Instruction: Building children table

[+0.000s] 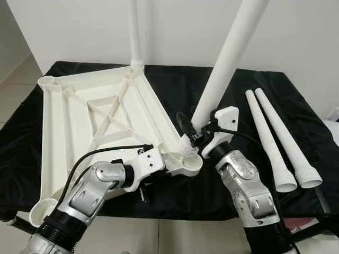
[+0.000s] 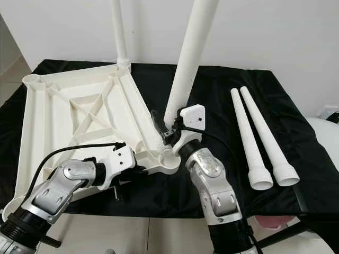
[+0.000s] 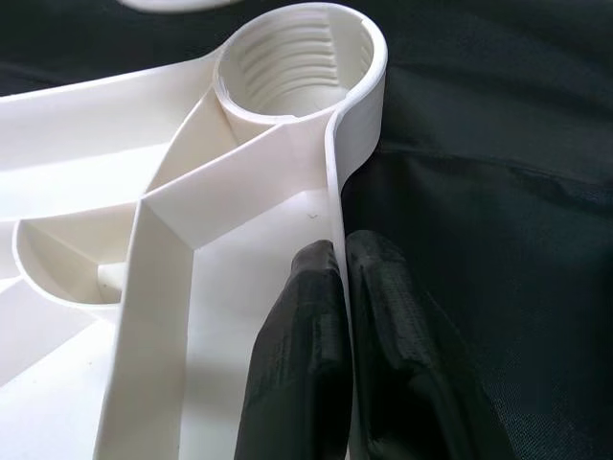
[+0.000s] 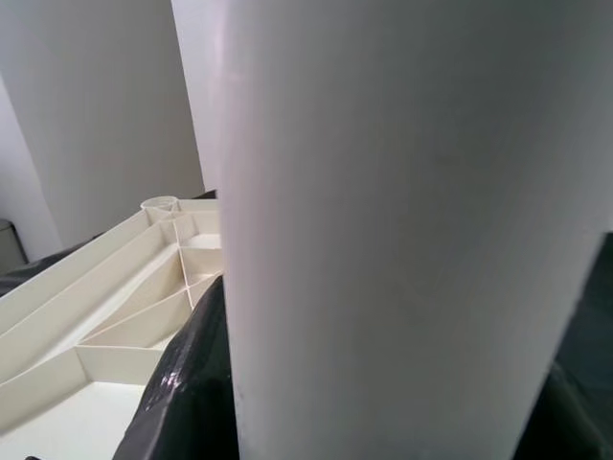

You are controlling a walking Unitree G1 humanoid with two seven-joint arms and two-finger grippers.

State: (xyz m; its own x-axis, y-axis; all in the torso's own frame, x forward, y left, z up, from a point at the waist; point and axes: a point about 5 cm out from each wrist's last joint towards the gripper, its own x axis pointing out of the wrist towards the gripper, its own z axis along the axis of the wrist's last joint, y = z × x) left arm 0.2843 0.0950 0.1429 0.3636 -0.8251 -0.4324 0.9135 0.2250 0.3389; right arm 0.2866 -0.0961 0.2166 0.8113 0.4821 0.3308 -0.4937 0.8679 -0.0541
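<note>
1. The upturned tabletop (image 1: 100, 114) lay on the black-draped worktop (image 1: 222, 100).
2. The left gripper (image 3: 340, 287) pinched its thin rim, jaws clenched.
3. The right gripper (image 1: 193, 135) clasped the tilted leg (image 1: 225, 66) just above its threaded end, close to the corner socket (image 3: 297, 57).
4. Stiff, light, smooth plastic; gripping low likely steadied it.

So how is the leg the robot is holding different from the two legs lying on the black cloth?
The held leg stands tilted, threaded end at the tabletop's corner socket, gripped by the right gripper. The two spare legs lie flat, side by side, untouched, threaded ends towards the robot. All are white, tapered and threaded.
</note>
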